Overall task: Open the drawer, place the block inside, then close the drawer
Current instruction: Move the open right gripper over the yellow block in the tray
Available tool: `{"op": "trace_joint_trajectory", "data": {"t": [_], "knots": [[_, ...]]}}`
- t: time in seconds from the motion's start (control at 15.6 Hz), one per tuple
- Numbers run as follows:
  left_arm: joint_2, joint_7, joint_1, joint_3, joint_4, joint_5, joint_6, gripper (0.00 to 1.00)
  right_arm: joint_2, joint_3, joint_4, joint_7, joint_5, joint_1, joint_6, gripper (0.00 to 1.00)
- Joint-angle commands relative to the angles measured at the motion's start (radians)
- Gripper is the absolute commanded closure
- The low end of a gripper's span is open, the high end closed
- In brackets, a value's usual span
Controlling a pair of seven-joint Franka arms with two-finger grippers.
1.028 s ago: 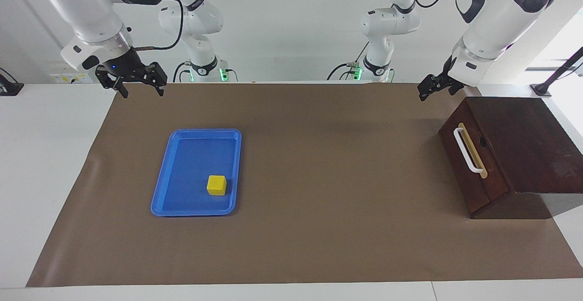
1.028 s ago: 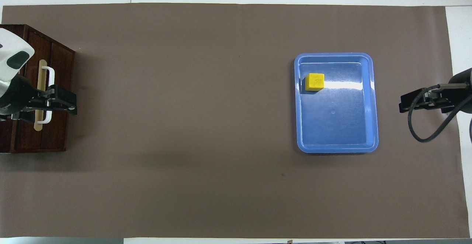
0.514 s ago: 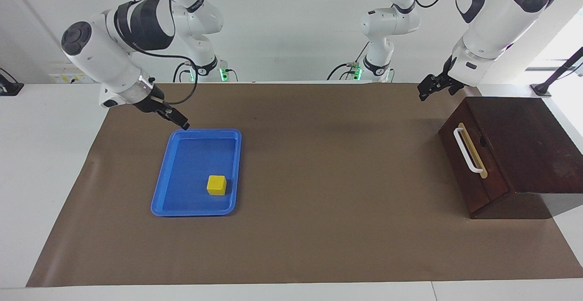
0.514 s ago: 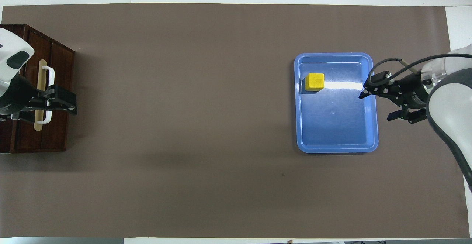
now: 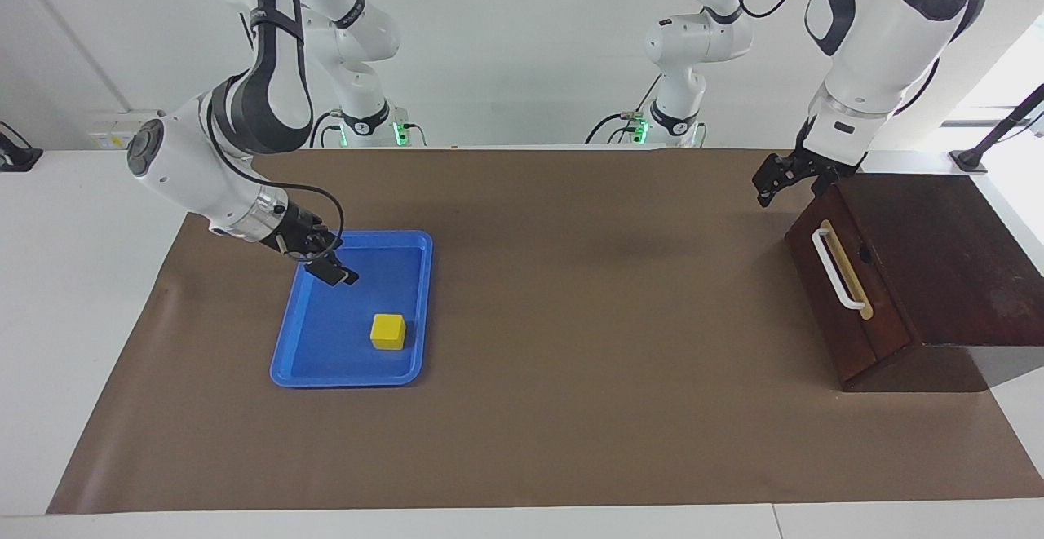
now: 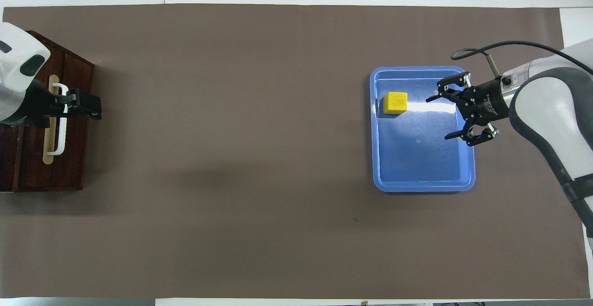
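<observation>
A: From the facing view, our right gripper (image 5: 338, 271) hangs over the blue tray (image 5: 408, 243), fingers spread wide with nothing between them. The block (image 5: 388, 332) sits in the tray ahead of the fingertips, apart from them, on the tray's end farther from us.

B: Our left gripper (image 5: 785, 175) is above the cabinet (image 5: 938, 262), up by the corner nearest our side, clear of the handle (image 5: 837, 270). We can't read its fingers there. The drawer (image 5: 844, 294) looks fully shut.

A: So we judge the first step barely begun: the drawer isn't open yet, the block isn't lifted.

B: In the overhead view, the left gripper (image 6: 83, 107) covers the upper stretch of the handle (image 6: 60, 130), its fingers parted and empty. That bar's long axis runs away from us; the drawer front (image 6: 69, 125) faces the tray's end of the table.

A: Next we'd need to drop the fingers astride the bar, then pull toward the tray. The right gripper (image 6: 456, 114) gapes wide, with the block (image 6: 395, 102) just off its fingertips; a cube, so no long axis.
</observation>
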Motion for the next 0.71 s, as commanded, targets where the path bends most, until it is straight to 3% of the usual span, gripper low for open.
{"op": "trace_joint_trajectory", "data": {"t": [0.0,0.32,0.64], "knots": [[0.02,0.019,-0.003,0.0,-0.068,0.128,0.095,0.0,0.07,0.005,0.005,0.032,0.105,-0.024,0.026,0.0],[0.1,0.044,0.007,0.0,-0.147,0.272,0.289,0.0,0.226,0.005,0.143,0.106,0.226,-0.051,0.01,0.0],[0.157,0.179,0.061,0.002,-0.175,0.338,0.409,0.0,0.271,0.005,0.147,0.115,0.313,-0.038,0.038,0.0]]}}
